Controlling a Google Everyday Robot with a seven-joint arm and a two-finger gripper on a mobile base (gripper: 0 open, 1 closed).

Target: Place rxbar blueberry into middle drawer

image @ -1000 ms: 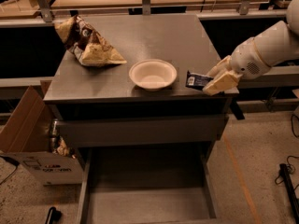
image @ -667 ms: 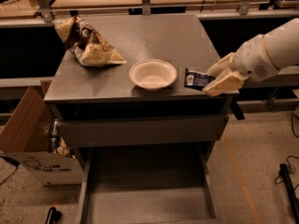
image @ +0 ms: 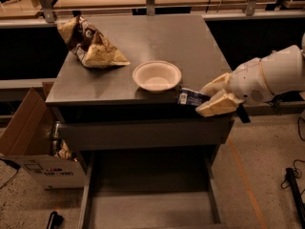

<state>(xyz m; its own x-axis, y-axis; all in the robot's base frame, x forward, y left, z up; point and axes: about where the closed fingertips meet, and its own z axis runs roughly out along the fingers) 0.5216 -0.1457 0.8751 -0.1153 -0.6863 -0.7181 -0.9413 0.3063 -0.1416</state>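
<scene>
— So, where's the claw?
— At the front right corner of the tabletop, clenched on the rxbar blueberry, which pokes out leftwards just beside the white bowl.
— And the middle drawer?
— It stands open below, grey floor showing. A chip bag sits back left, and a cardboard box stands beside the cabinet.
</scene>
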